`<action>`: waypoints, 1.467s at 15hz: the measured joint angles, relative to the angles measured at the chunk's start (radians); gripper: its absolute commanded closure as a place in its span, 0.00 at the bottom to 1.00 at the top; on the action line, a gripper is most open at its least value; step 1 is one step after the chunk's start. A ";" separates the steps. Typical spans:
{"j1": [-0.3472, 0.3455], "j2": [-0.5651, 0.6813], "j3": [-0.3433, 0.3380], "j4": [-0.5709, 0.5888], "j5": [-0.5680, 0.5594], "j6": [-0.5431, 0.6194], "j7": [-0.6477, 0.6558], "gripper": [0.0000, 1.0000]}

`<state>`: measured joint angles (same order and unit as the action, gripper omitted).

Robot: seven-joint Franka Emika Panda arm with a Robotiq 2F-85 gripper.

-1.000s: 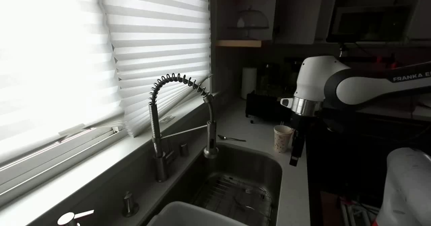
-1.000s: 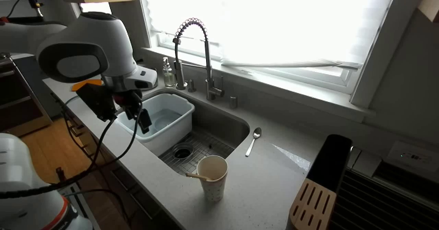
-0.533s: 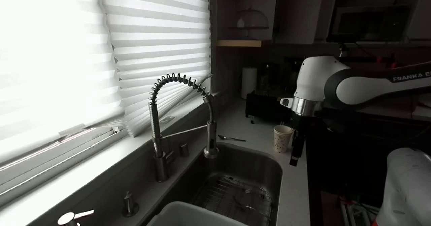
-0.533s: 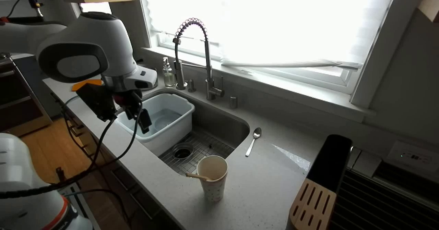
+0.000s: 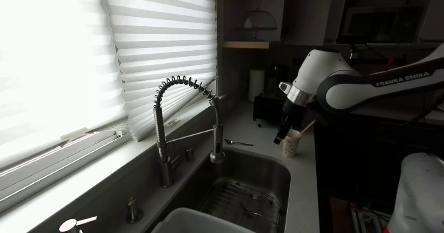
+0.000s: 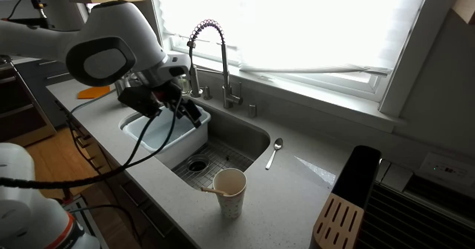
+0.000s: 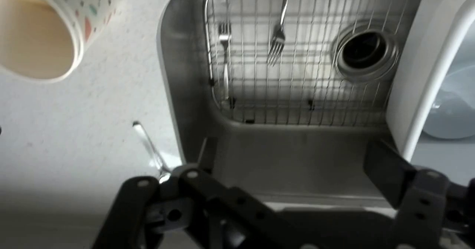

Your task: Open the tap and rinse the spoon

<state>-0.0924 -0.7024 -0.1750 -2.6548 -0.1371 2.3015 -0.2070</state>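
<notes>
Opening the tall silvery metal tap and rinsing seem still undone: no stream shows, the slim shiny metal spoon lies on the pale countertop beside the steel sink's corner, and the black gripper is spread, empty.

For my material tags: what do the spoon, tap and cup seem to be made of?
Spoon: metal, probably polished steel, by its bright glints. Tap: metal, perhaps brushed, with a soft grey sheen. Cup: likely paper or card, matte, given its rolled rim and printed flecks.
</notes>
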 measured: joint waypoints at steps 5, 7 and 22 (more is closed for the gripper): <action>0.012 0.207 -0.049 0.124 0.017 0.221 -0.099 0.00; 0.034 0.271 -0.063 0.168 0.054 0.266 -0.131 0.00; 0.090 0.378 -0.092 0.242 0.188 0.399 -0.206 0.00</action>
<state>-0.0020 -0.3242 -0.2672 -2.4124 0.0512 2.7007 -0.4132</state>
